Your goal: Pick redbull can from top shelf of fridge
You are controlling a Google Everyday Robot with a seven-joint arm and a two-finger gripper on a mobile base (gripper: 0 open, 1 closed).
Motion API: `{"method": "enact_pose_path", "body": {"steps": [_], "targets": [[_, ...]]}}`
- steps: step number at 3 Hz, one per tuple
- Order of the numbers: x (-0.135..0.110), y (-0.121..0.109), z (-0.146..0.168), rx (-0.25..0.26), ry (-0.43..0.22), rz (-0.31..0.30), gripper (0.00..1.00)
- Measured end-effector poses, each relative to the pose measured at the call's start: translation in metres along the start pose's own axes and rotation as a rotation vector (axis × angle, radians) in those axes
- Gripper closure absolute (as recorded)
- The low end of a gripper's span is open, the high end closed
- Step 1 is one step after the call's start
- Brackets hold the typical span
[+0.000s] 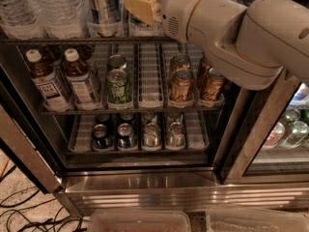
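The fridge (pixel 145 185) stands open in front of me, with a shiny steel base. On the top shelf (pixel 58 41), a tall slim silver-and-blue redbull can (pixel 103 4) stands in a clear lane tray, its top cut off by the view's edge. My gripper (pixel 139 6), with a yellowish pad, is at the top shelf just right of that can, in the neighbouring lane. A dark can-like shape shows behind the gripper, mostly hidden by it. My thick white arm (pixel 231 28) comes in from the upper right.
Water bottles (pixel 34 8) stand at the top left. The middle rack holds tea bottles (pixel 48 81), a green can (pixel 119 85) and gold cans (pixel 181 85). The lower rack holds short blue cans (pixel 101 137) and silver cans. Cables lie on the floor at the left, and plastic bins (pixel 140 221) sit below.
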State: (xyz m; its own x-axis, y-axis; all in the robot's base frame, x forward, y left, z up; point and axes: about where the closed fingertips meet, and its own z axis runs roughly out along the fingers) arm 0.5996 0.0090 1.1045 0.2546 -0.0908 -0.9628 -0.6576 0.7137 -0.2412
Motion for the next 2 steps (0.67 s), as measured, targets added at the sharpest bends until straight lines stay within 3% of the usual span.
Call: {"method": "enact_pose_path", "body": {"steps": [1,2], "targets": [[0.0111,0.0169,-0.0138,-0.071,0.039,0.025,1.0],[0.0111,0.0204,-0.0183,-0.089,0.051,0.027,1.0]]}}
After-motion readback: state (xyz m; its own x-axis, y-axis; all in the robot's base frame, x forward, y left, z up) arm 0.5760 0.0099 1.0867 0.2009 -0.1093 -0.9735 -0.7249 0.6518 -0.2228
